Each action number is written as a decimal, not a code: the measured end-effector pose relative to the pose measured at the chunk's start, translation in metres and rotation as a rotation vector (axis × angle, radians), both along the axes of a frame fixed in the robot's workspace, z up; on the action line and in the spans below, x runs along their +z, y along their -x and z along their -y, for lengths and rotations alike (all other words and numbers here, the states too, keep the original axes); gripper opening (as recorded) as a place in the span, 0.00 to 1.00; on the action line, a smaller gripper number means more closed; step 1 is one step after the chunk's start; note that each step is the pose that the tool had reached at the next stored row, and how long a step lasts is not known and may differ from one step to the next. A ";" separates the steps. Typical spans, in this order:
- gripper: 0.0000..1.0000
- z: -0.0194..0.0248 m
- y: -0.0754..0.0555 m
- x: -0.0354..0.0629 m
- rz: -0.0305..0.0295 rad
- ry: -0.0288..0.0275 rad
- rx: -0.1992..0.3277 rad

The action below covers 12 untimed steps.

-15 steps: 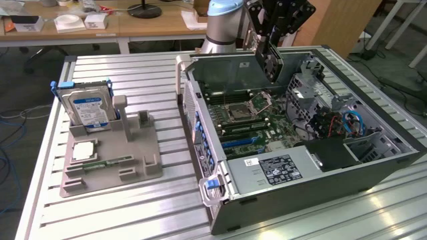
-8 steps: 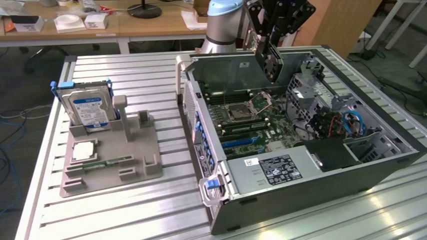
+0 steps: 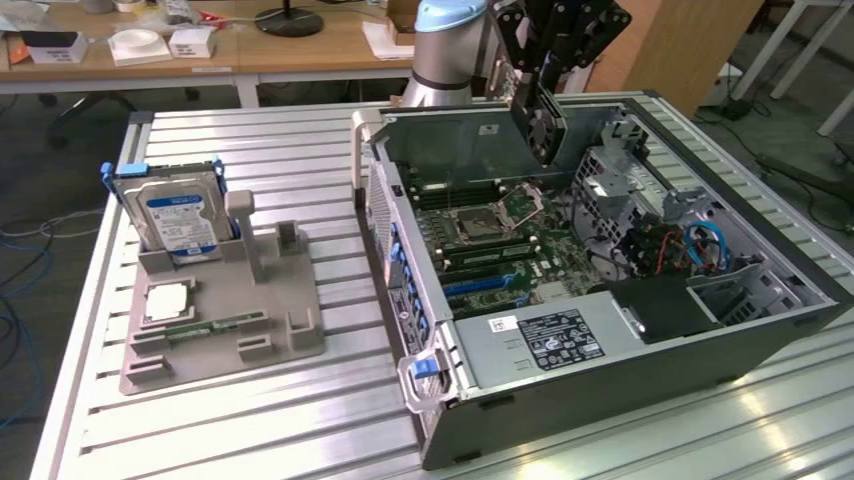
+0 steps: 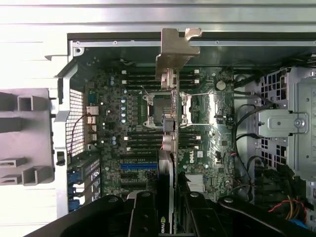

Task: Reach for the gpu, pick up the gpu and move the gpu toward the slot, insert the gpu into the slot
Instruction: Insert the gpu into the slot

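Note:
My gripper (image 3: 541, 90) hangs over the open computer case (image 3: 627, 345), shut on the gpu (image 3: 545, 128). The gpu is a dark card held on edge above the motherboard (image 3: 514, 235). In the wrist view the gpu (image 4: 171, 143) runs edge-on away from my gripper (image 4: 170, 215), with its pale metal bracket (image 4: 174, 52) at the far end near the case wall. The black fingers (image 4: 143, 212) clamp the card from both sides. A blue slot (image 4: 138, 167) lies on the motherboard just beside the card's line; in the exterior view this blue slot (image 3: 478, 283) sits below and in front of the card.
A grey holder (image 3: 220, 310) stands at the exterior view's left, carrying a silver hard drive with a blue label (image 3: 174, 215), a square chip (image 3: 167, 300) and a green memory stick (image 3: 220, 325). The drive cage and cables (image 3: 667, 235) fill the case's right side. The slatted metal table (image 3: 267, 430) lies around it.

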<state>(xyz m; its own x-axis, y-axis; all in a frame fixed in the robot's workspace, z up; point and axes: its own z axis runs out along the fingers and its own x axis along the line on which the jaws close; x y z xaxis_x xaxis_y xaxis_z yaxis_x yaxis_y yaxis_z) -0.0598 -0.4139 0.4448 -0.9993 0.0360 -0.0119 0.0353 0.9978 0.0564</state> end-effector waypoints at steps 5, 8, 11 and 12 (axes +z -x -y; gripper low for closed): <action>0.26 0.0001 0.000 -0.0009 0.0001 -0.0001 0.063; 0.26 0.0002 0.000 -0.0016 0.0000 0.0000 0.118; 0.26 0.0005 0.000 -0.0019 0.0000 0.0000 0.153; 0.26 0.0006 0.000 -0.0022 0.0001 -0.0002 0.162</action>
<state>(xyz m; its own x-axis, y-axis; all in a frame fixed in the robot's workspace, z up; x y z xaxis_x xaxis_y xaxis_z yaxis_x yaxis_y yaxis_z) -0.0598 -0.4146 0.4426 -0.9920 -0.1260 -0.0120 -0.1265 0.9904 0.0565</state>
